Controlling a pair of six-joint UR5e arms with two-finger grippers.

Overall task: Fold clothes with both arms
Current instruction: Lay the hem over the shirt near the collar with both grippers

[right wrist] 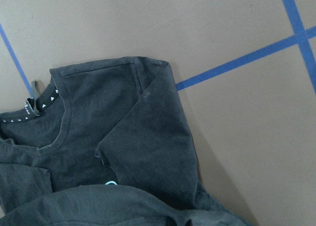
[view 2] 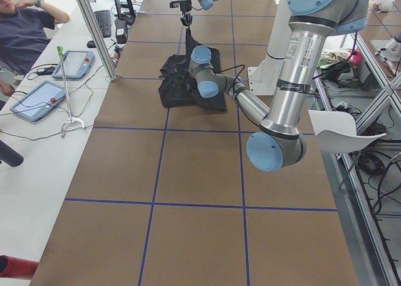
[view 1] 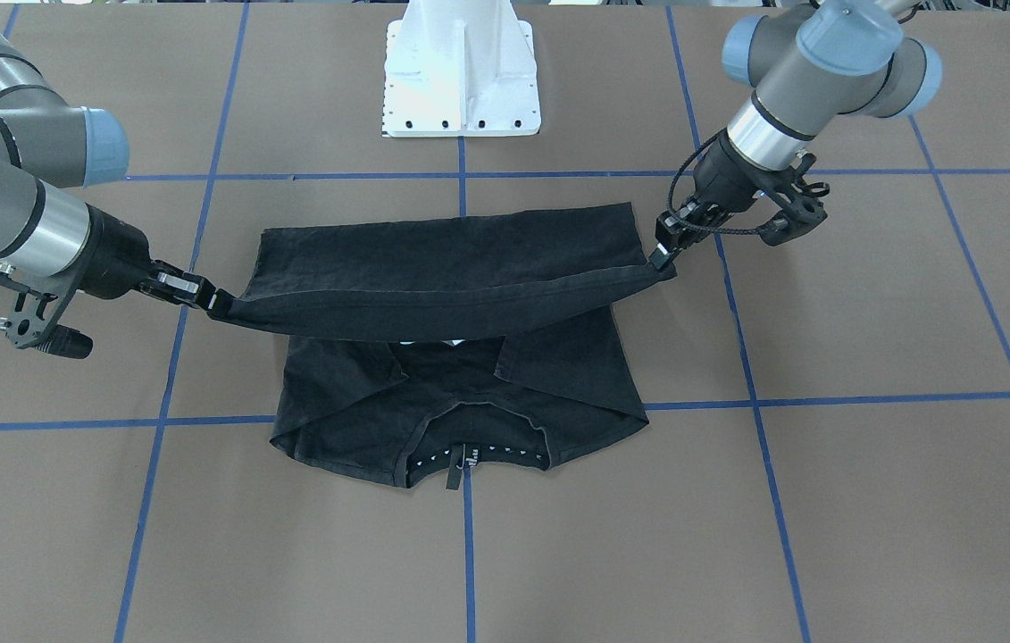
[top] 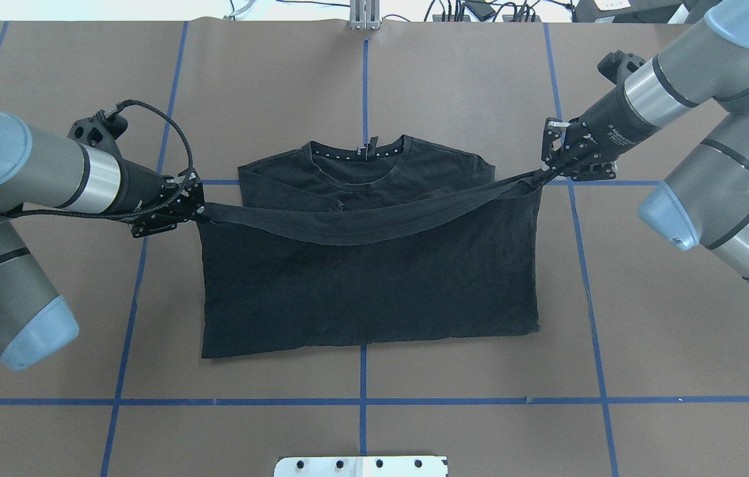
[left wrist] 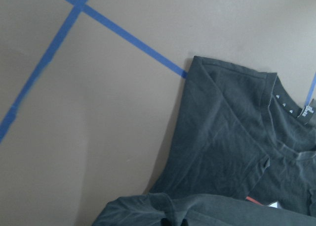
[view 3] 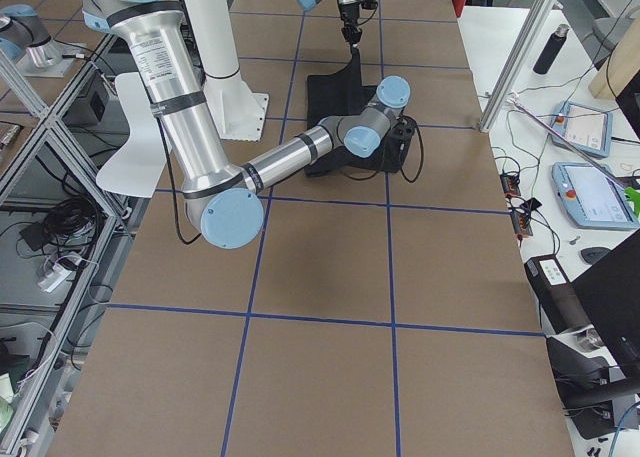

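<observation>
- The left end effector (top: pixel 199 212), jaws pressed together, pinches one hem corner of a black T-shirt (top: pixel 367 291) well above the brown bench (top: pixel 646 344).
- The right end effector (top: pixel 546 173) pinches the opposite hem corner the same way, a little farther from the robot's base than its partner.
- Between the two end effectors the hem (top: pixel 367 232) hangs as a shallow, sagging band, raised off the cloth beneath it.
- On the robot's side of that band the shirt's body lies flat on the bench. Beyond the band rest the collar (top: pixel 361 156) and the folded-in sleeves.
- The left arm (top: pixel 30 169) and right arm (top: pixel 679 73) reach in from opposite sides.
- Blue tape lines (top: pixel 362 401) cross the bench under the shirt, and a white pedestal (view 1: pixel 462 80) stands behind both end effectors.
</observation>
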